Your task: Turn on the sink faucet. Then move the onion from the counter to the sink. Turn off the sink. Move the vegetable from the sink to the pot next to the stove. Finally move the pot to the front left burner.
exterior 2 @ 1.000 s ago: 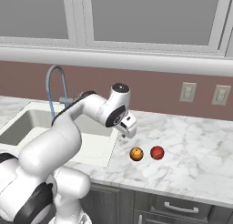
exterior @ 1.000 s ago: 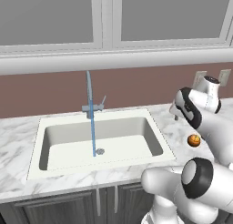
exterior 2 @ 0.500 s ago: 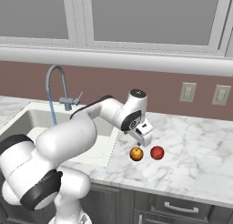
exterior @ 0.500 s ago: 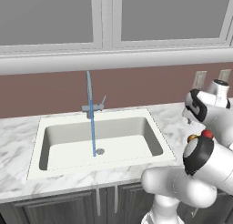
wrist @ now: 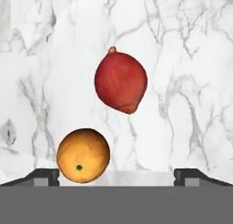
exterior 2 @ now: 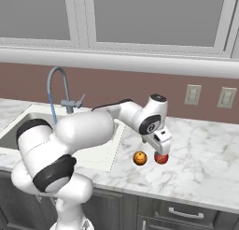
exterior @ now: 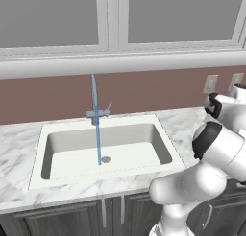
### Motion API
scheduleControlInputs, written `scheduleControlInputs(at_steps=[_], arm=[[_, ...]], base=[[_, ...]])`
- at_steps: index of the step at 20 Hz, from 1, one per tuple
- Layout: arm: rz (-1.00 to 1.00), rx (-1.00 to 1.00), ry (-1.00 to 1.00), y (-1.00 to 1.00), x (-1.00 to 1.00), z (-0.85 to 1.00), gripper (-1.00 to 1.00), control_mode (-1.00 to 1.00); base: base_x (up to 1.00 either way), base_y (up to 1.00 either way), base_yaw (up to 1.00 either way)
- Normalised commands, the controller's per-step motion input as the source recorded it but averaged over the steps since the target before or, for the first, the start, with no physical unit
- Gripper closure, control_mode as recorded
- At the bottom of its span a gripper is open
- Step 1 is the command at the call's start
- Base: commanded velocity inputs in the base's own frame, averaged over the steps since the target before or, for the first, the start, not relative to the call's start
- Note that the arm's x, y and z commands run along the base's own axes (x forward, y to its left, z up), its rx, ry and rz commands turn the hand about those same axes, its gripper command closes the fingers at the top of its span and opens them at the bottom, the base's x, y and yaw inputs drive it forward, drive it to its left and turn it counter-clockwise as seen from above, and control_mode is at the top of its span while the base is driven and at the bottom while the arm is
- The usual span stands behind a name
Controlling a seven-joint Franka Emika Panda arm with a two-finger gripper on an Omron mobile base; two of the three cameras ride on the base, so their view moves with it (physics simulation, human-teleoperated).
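The sink faucet (exterior: 94, 98) stands behind the sink (exterior: 72, 134), and a thin blue stream of water (exterior: 98, 144) falls from it onto the basin floor by the drain. The red onion (exterior 2: 161, 159) lies on the white marble counter (exterior 2: 205, 149) right of the sink. An orange ball (exterior 2: 139, 158) lies close on its left. My gripper (exterior 2: 161, 148) hangs open above the counter, short of the onion, pointing down. In the hand view the onion (wrist: 121, 83) lies ahead of the fingertips (wrist: 45, 175), nothing touching it, and the orange ball (wrist: 83, 155) sits near the left finger.
The faucet (exterior 2: 58, 91) also stands left of my arm. Two wall outlets (exterior 2: 192, 94) are set in the brown backsplash behind the counter, and a window sill runs above. Bare marble stretches right of the onion.
The arm has swung right, away from the sink, and dropped lower, bringing the open gripper near the onion. The water keeps running. Onion and orange ball have not moved.
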Motion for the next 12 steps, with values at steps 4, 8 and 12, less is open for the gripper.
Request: scheduleControlInputs(at_steps=[4,8,12], arm=[[-0.04,-0.02,0.01,-0.16,-0.02,-0.29,-1.00,-1.00],[0.00,-0.01,0.00,-0.07,0.00,-0.25,-1.00,-1.00],[0.00,0.00,0.00,-0.01,0.08,-0.20,-1.00,-1.00]], base=[[0.00,0.00,0.00],[0.00,0.00,0.00],[0.00,0.00,0.00]])
